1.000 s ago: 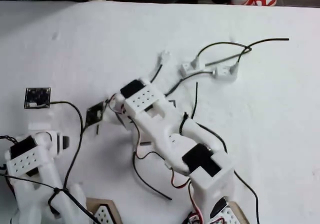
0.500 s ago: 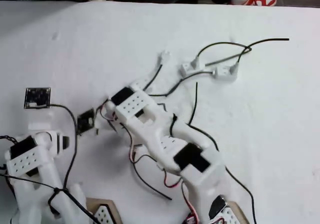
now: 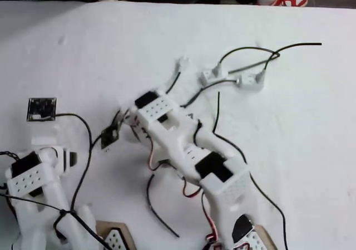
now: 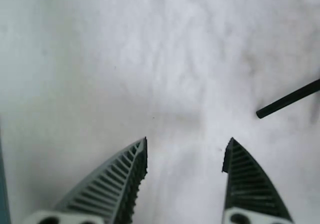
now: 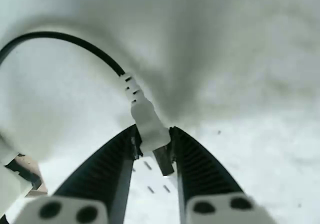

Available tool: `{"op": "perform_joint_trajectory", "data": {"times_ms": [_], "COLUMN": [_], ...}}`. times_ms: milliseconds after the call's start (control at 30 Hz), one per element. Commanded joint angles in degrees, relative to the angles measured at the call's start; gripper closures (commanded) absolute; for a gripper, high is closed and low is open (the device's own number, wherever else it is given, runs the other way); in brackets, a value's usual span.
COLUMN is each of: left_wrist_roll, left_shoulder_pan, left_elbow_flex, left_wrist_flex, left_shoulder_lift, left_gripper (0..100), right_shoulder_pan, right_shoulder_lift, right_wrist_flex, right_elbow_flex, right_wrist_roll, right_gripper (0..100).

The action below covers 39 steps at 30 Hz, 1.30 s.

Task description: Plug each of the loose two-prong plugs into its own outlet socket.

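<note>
My right gripper [image 5: 152, 134] is shut on a white two-prong plug [image 5: 146, 118], whose black cord [image 5: 65, 38] curves away over the white table. In the high view the right arm [image 3: 167, 125] lies across the table's middle, and its fingers are hidden beneath it. Farther back lie two small white outlet blocks [image 3: 207, 75] [image 3: 248, 82], each with a white plug and black cord at it. Another white plug [image 3: 182, 64] lies loose to their left. My left gripper [image 4: 185, 149] hangs open over bare table, with the left arm [image 3: 33, 177] at the near left.
Black cords [image 3: 250, 50] loop behind the outlet blocks and trail along the right arm [image 3: 261, 191]. A loose black cable [image 3: 158, 208] lies near the front edge. Another black cable end [image 4: 287, 99] lies beside my left gripper. The table's back edge [image 3: 167, 3] is far off.
The right arm swung left, then back right to nearly where it was, still holding the plug. The loose cable near the front shifted. The left arm kept still.
</note>
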Motion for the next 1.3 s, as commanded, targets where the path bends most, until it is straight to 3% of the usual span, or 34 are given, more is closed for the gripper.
{"op": "perform_joint_trajectory", "data": {"times_ms": [0,167,567,767,900,967,1067,1267], "left_wrist_roll": [0.1,0.1,0.1,0.1,0.1,0.1,0.1,0.1], "left_shoulder_pan": [-0.1,-0.1,-0.1,-0.1,-0.1,-0.1,-0.1,-0.1], "left_elbow_flex": [-0.4,-0.4,-0.4,-0.4,-0.4,-0.4,-0.4,-0.4], "left_wrist_flex": [-0.8,-0.8,-0.8,-0.8,-0.8,-0.8,-0.8,-0.8], "left_shoulder_lift": [-0.8,-0.8,-0.8,-0.8,-0.8,-0.8,-0.8,-0.8], "left_gripper": [75,75,75,75,75,75,75,75], "right_shoulder_pan": [2.8,8.3,36.4,42.3,43.5,43.2,41.5,39.0], "right_shoulder_lift": [-7.6,-16.2,-22.7,-21.8,-22.2,-22.2,-22.5,-28.0], "right_wrist_flex": [3.1,5.1,1.3,-3.3,-7.1,-8.3,-6.6,-5.2], "right_elbow_flex": [-1.0,-1.0,-0.4,6.2,14.3,16.8,17.8,17.8], "right_wrist_roll": [0.7,-1.0,-27.2,-39.8,-40.1,-39.8,-35.3,-27.9], "right_gripper": [98.0,98.0,98.0,97.9,96.7,91.6,82.0,80.7]}}
